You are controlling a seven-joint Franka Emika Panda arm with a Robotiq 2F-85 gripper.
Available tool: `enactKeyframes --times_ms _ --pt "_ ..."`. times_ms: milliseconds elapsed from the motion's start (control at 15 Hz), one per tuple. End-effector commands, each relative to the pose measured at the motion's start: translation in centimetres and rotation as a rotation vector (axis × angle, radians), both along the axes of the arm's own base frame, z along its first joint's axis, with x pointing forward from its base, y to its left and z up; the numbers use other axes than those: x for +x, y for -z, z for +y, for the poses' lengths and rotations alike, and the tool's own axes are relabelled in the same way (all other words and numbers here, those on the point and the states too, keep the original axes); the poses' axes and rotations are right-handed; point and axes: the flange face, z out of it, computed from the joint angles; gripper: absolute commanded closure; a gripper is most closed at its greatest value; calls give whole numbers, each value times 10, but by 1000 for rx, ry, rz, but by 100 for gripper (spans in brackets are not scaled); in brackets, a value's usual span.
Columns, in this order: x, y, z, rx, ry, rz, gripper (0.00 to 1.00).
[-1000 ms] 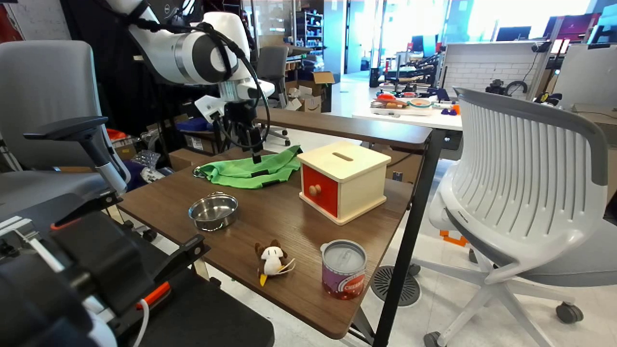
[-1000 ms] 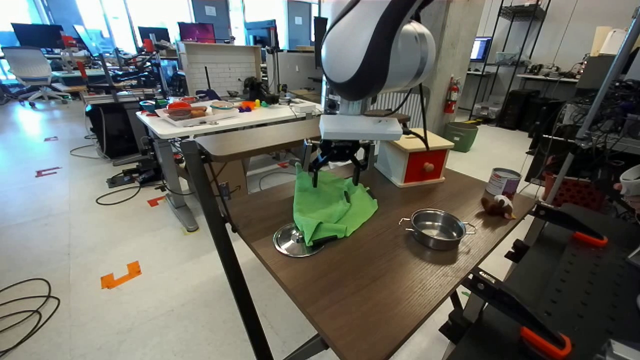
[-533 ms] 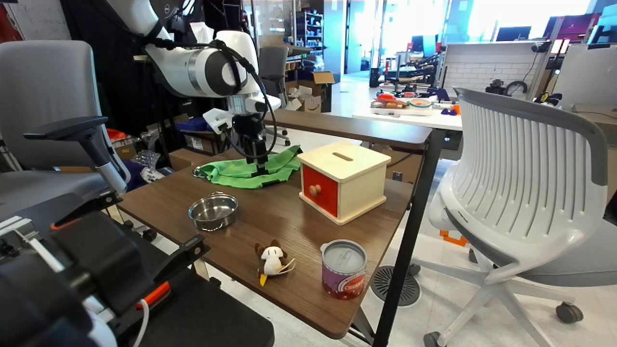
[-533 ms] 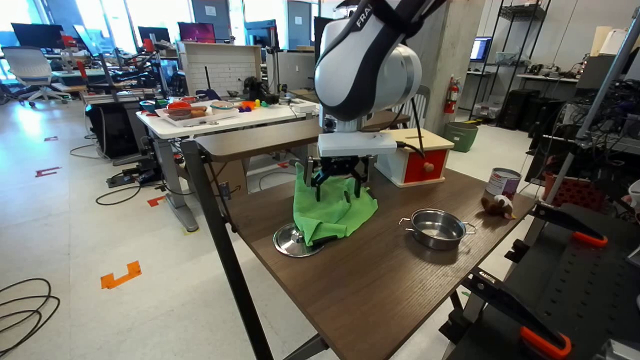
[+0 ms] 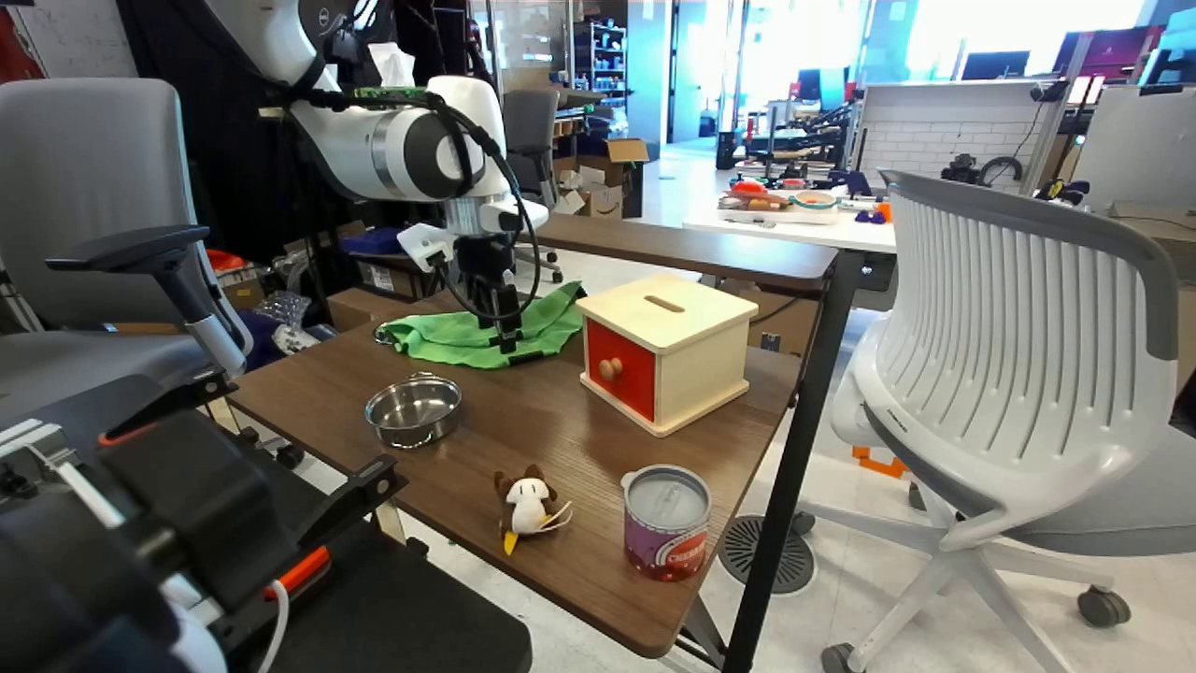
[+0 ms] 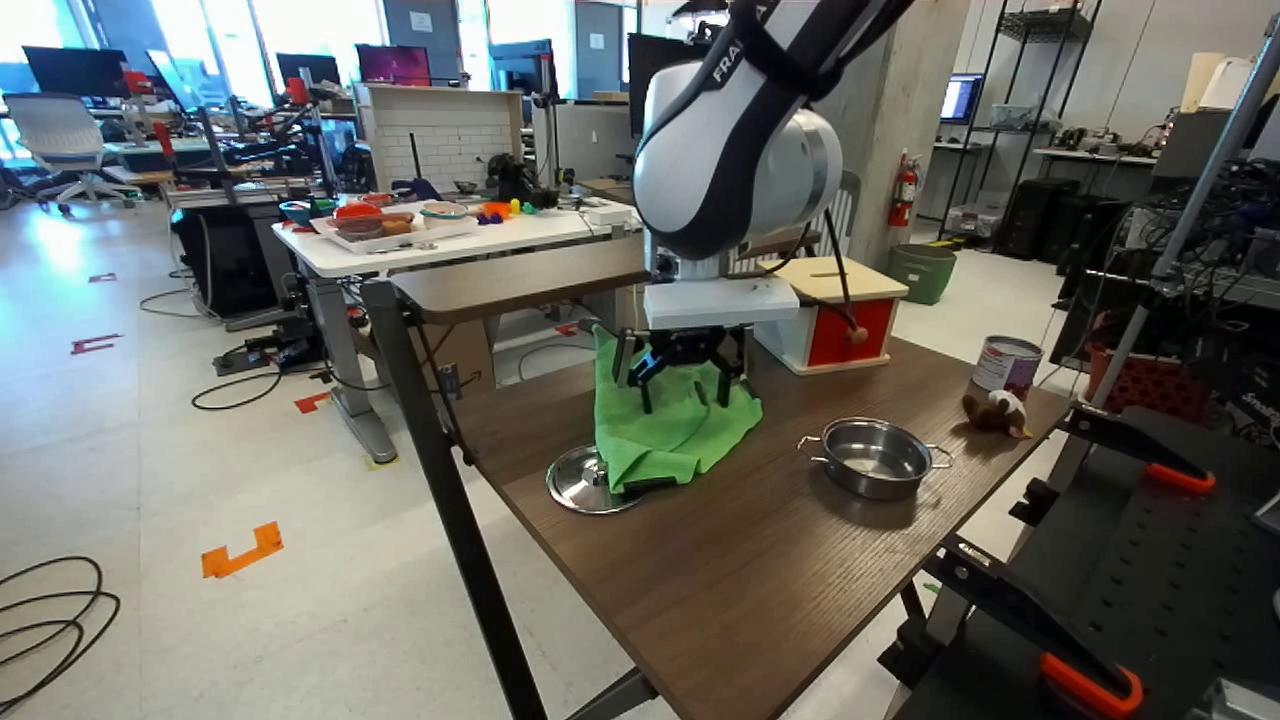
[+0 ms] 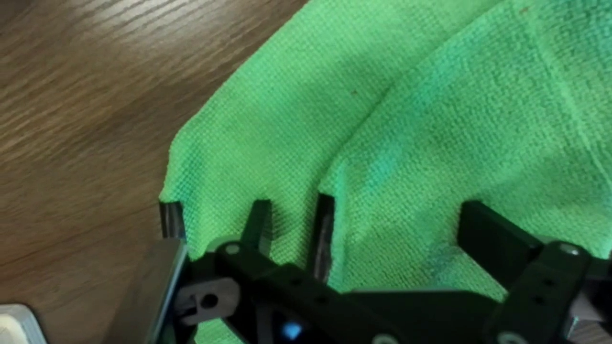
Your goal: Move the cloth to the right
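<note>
When we look from the wrist view, we see the gripper (image 7: 366,208) with its fingers (image 7: 495,239) spread well apart, the cloth (image 7: 406,124) lying beneath and between them. We cannot tell whether both fingers touch it. The cloth rests, creased, on the table (image 6: 700,570), and dark strips (image 7: 323,234) show at its edges. In an exterior view we find one end of it over part of the lid (image 6: 576,490). In both exterior views we see the pot (image 5: 414,411), near the cloth but apart from it, and the box (image 5: 668,346) with its red side, near it too. Farther along the table we make out the toy (image 5: 528,505) near the upright can (image 5: 666,525), both of them well apart from the cloth.
</note>
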Motion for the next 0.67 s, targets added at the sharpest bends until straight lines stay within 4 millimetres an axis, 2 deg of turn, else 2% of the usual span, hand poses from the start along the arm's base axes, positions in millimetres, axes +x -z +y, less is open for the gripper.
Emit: enactKeyframes --times_ms 0,600 --pt "-15 8 -14 15 -9 61 0" --pt "-76 14 -52 1 -66 161 0"
